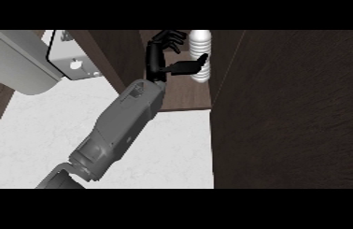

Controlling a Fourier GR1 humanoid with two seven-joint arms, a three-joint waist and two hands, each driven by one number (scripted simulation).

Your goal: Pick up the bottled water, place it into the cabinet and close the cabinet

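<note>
Bottled water (201,42) in cabinet (185,95) — left hand (156,60)

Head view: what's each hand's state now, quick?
Left hand: fingers open beside the bottled water inside the cabinet.
Right hand: not in view.

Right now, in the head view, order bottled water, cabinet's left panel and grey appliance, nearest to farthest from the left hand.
1. bottled water, right of left hand.
2. cabinet's left panel, to its left.
3. grey appliance, far left.
</note>
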